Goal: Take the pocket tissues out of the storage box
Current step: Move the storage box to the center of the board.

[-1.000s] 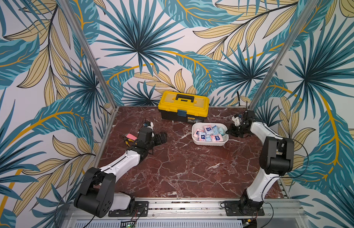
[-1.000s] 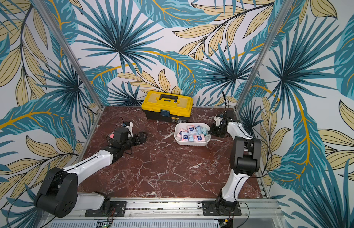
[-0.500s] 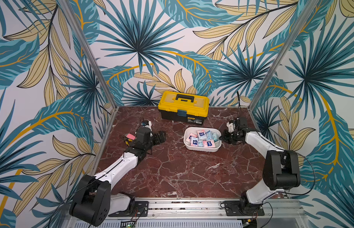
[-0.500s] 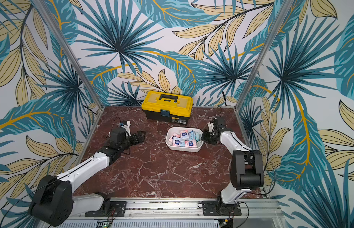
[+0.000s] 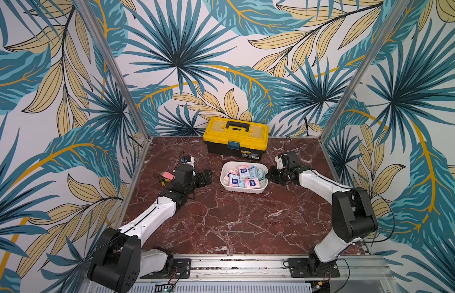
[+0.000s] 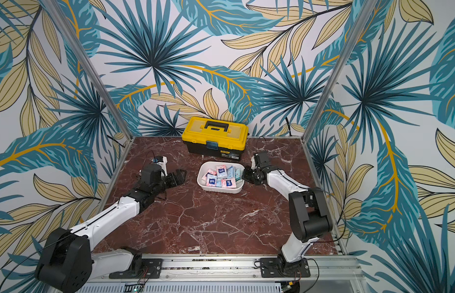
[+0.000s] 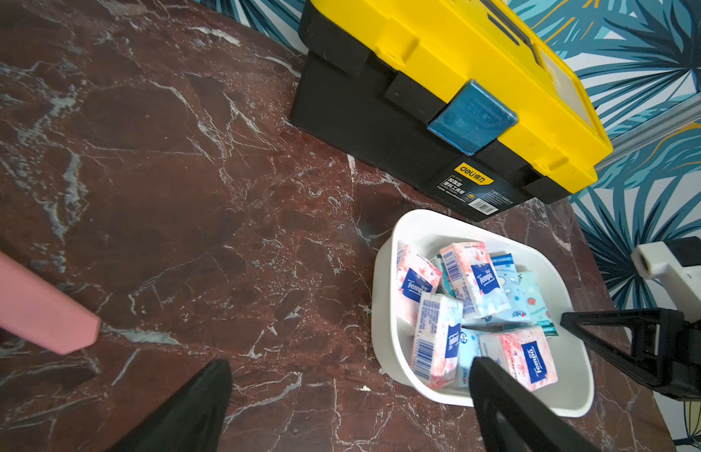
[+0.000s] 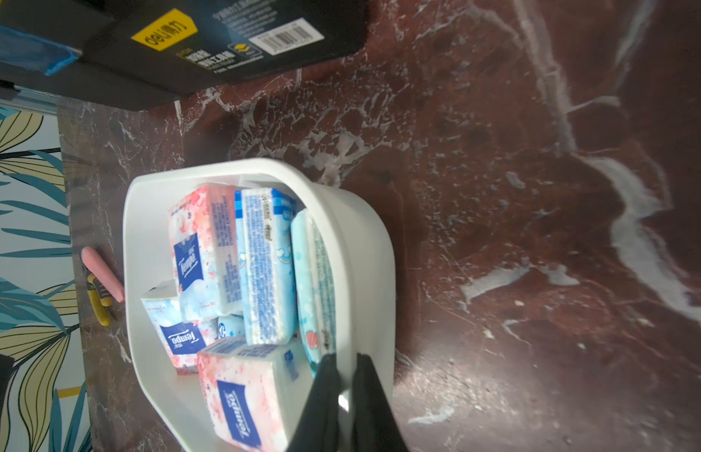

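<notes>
Two neighbours: yellow-lidded black plastic toolbox (image 5: 236, 140) is set just behind the shallow white plastic storage box (image 5: 244, 189); pink flat tool (image 5: 167, 174) is laid near the left arm.
Hidden: yellow-handled pliers (image 5: 162, 181) are mostly covered by that arm.
Surface: red-brown marble desk (image 5: 234, 223), enclosed by leaf-print walls (image 5: 183, 63).
Hands: left hand (image 5: 205, 178) is held wide, empty; right hand (image 8: 343, 377) is clamped on the box rim.
Tissues: pink and light-blue pocket tissues (image 5: 243, 175) are piled inside the box.

Robot lab cell, dressed as a set.
Leaf-print panels (image 5: 180, 63) and aluminium posts (image 5: 114, 68) are boxing in a marble-look table (image 5: 234, 220); in front of the toolbox (image 5: 236, 138), two arms (image 5: 150, 219) are standing bolted to a rail (image 5: 234, 263).
</notes>
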Tool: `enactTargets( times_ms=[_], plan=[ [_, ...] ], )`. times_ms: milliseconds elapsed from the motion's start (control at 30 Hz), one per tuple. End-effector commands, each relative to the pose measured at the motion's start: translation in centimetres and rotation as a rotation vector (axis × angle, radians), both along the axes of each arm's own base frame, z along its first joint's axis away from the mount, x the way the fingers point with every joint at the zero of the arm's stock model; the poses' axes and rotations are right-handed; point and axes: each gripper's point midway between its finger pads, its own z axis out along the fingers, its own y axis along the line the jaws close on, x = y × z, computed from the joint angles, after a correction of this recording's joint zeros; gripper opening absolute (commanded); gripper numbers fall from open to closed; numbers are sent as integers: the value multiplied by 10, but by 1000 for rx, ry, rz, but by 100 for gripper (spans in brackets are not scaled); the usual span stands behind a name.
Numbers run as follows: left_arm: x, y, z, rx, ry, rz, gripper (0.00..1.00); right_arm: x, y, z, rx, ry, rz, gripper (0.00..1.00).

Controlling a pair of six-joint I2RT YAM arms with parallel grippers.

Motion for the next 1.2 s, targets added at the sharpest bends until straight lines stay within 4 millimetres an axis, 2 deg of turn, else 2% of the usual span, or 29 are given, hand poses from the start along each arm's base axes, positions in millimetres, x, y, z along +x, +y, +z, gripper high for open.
enactTargets(
  times_ms=[0,233,433,567,600,800,933,1167],
  plan=[
    [1,-3,7,-6,-1,-5,100,14,20,8,50,-50,-7,6],
    [5,-12,3,-3,22,-27,100,16,45,-3,73,-35,35,8],
    [6,-26,-4,55,67,-76,100,17,51,-7,57,-26,88,12],
    [8,-40,-7,117,106,-128,100,21,50,-4,16,-37,123,18],
    [8,-42,-8,133,115,-133,100,16,46,-6,-2,-11,122,19],
    [7,-58,-20,238,199,-186,100,10,28,12,-113,-41,123,35],
    [8,-73,-28,326,244,-227,99,0,6,30,-213,-79,97,47],
    [18,-83,-37,485,297,-225,97,-27,-31,62,-330,-159,9,70]
  ],
)
